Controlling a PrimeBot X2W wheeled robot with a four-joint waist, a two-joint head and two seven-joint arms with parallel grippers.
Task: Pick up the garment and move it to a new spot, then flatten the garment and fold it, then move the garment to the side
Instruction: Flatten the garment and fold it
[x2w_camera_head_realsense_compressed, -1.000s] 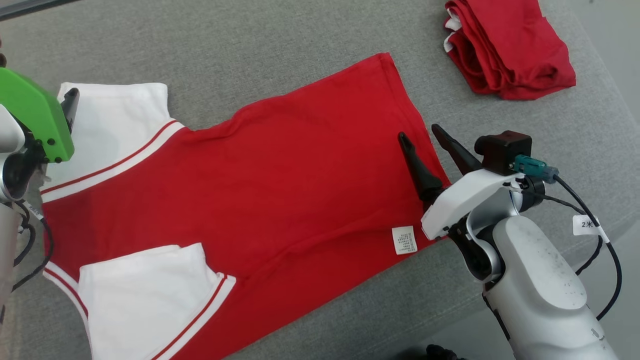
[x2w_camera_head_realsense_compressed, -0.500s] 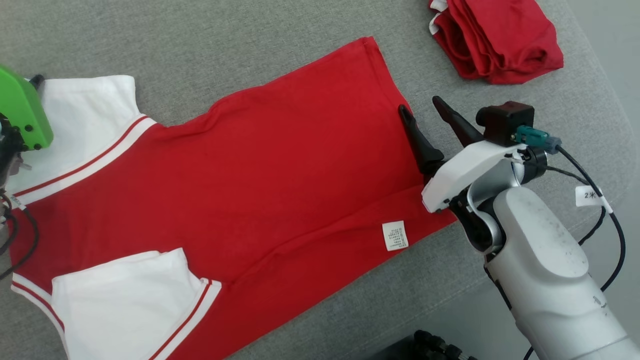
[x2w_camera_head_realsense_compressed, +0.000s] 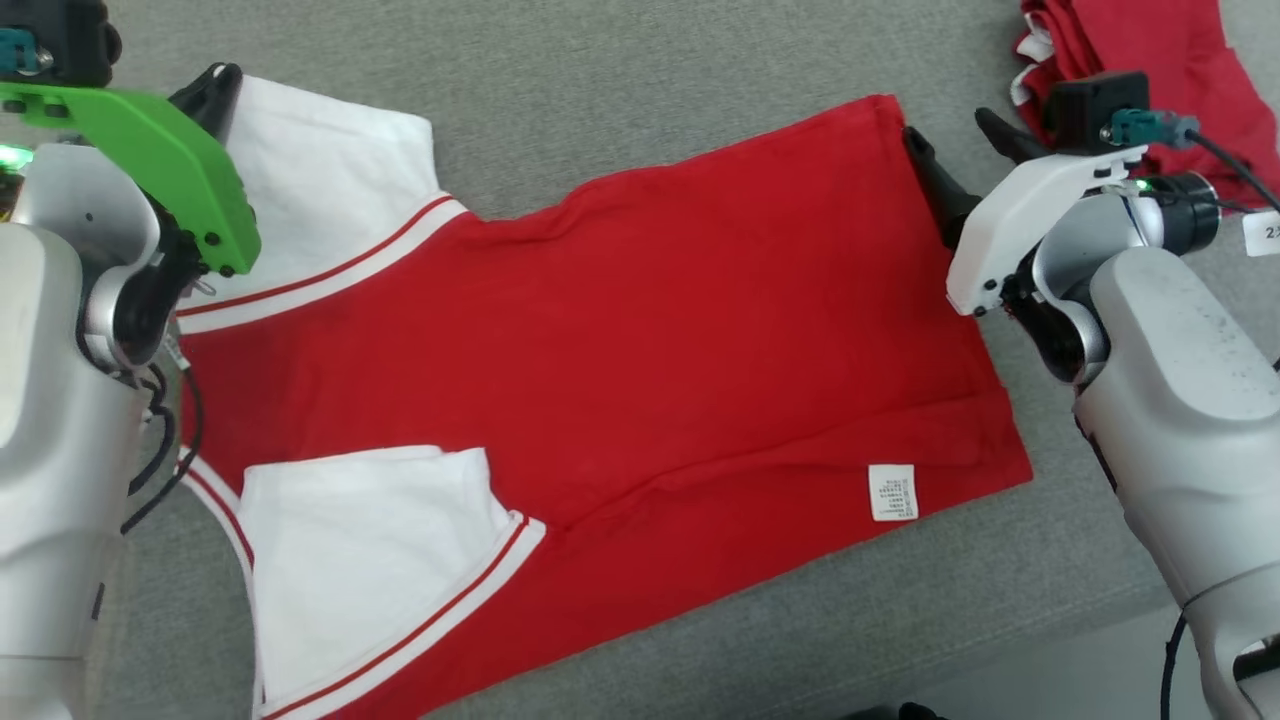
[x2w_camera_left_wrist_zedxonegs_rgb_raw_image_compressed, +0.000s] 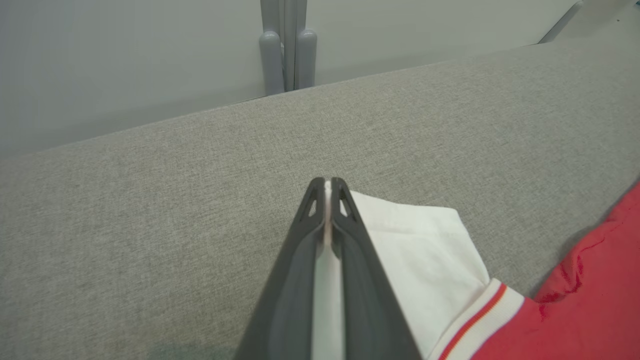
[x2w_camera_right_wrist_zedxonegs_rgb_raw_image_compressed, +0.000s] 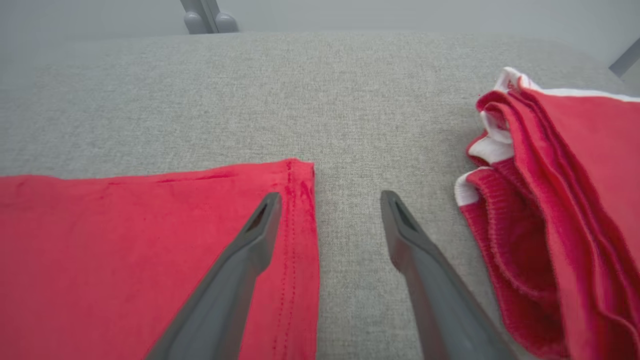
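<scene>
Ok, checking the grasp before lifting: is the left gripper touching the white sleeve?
Touching. In the left wrist view the left gripper is shut, a strip of the white sleeve pinched between its fingers.

left jaws — closed on white sleeve (x2w_camera_left_wrist_zedxonegs_rgb_raw_image_compressed: 425, 250) | head camera — shifted

Garment (x2w_camera_head_realsense_compressed: 640, 340): red T-shirt, white sleeves, red-and-white striped trim. Lies flat and spread on grey fabric surface (x2w_camera_head_realsense_compressed: 640, 90), slanted across centre of head-view frame. Hem toward upper right, shoulders toward left. Upper sleeve (x2w_camera_head_realsense_compressed: 330, 190) at upper left, lower sleeve (x2w_camera_head_realsense_compressed: 370, 540) at lower left. White care label (x2w_camera_head_realsense_compressed: 892, 492) near lower-right hem corner. Shallow creases along lower edge.
</scene>
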